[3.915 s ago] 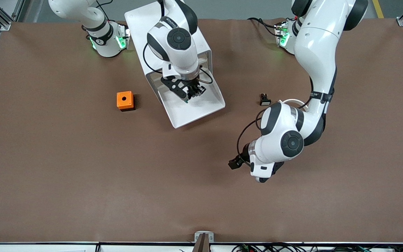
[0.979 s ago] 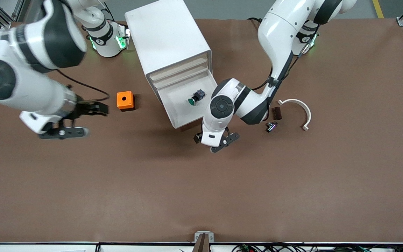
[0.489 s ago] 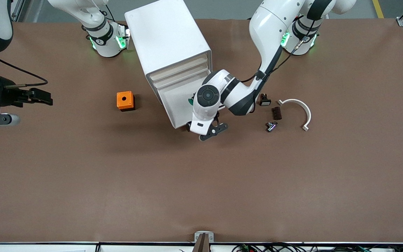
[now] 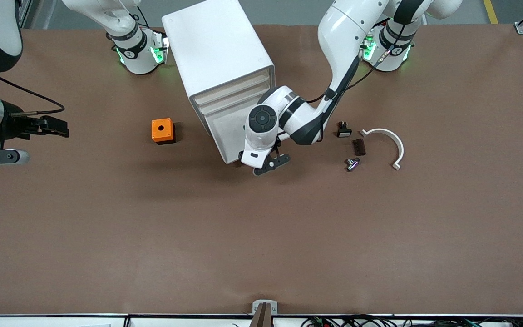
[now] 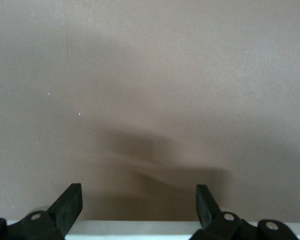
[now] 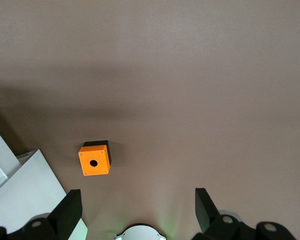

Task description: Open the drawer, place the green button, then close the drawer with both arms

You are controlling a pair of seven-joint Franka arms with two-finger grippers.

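The lowest drawer of the white cabinet stands pulled out. The left arm's wrist hangs over it, so the button is hidden. My left gripper sits low at the drawer's front edge, open and holding nothing. In the left wrist view the drawer's white edge runs between the spread fingers of the left gripper, with bare table past it. My right gripper is open and empty, raised high over the right arm's end of the table. The right gripper looks down on the orange box.
An orange box with a round hole sits beside the cabinet. Toward the left arm's end lie a black button with a white cap, a dark block, a small metal part and a white curved piece.
The left gripper has slid along to the drawer's front edge and its wrist now covers the button. The right arm has swung up and away to its end of the table.
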